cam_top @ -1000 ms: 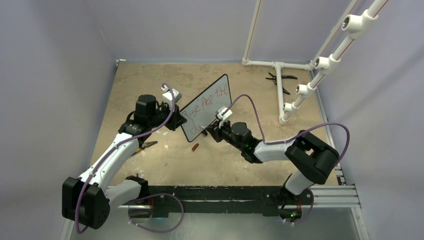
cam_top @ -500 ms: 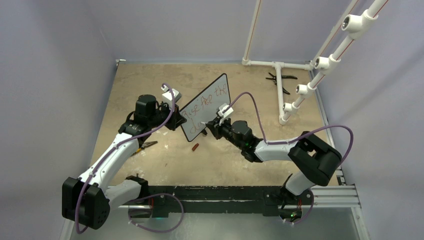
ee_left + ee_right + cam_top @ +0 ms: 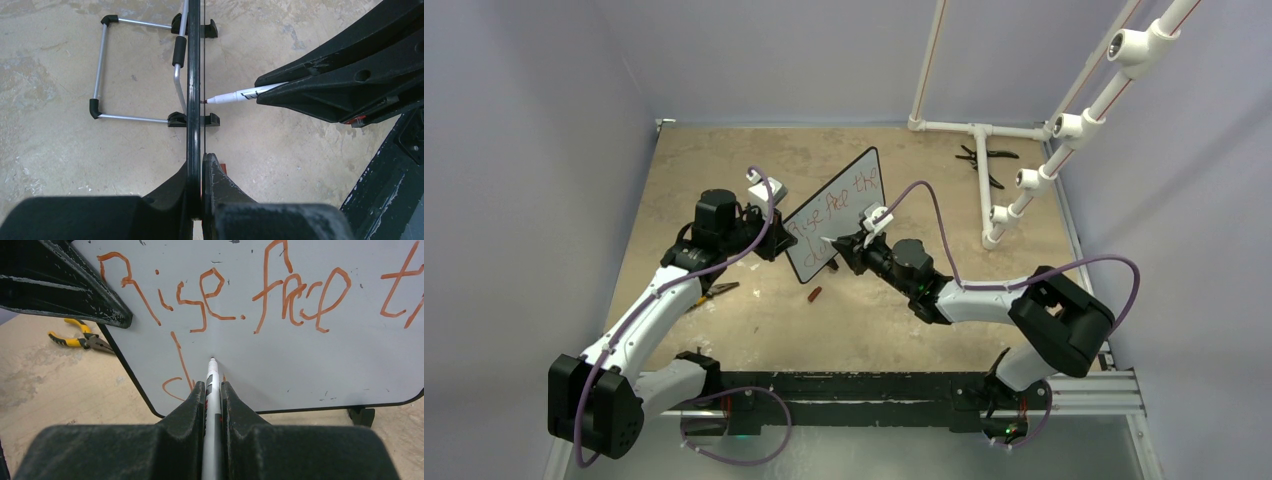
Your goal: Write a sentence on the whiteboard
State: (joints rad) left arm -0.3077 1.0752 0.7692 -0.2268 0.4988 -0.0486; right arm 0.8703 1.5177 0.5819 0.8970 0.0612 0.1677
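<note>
We note a tan table [image 3: 754, 330] with a white pipe frame [image 3: 1064, 125] at its far right. The whiteboard [image 3: 844, 205] stands upright on its feet near mid-table, angled across it. The left gripper [image 3: 197, 165] is clamped on the board's edge, fingers narrow on the frame. The right gripper [image 3: 212, 390] has its fingers closed on a white marker [image 3: 212, 385], whose tip touches the board face. The sentence [image 3: 235, 295] shows one red line across the top and a few strokes below, just beside the tip. Yellow-handled pliers [image 3: 75, 337] lie on the table beyond the board's left edge; a small red item [image 3: 815, 294] lies near the board's foot.
</note>
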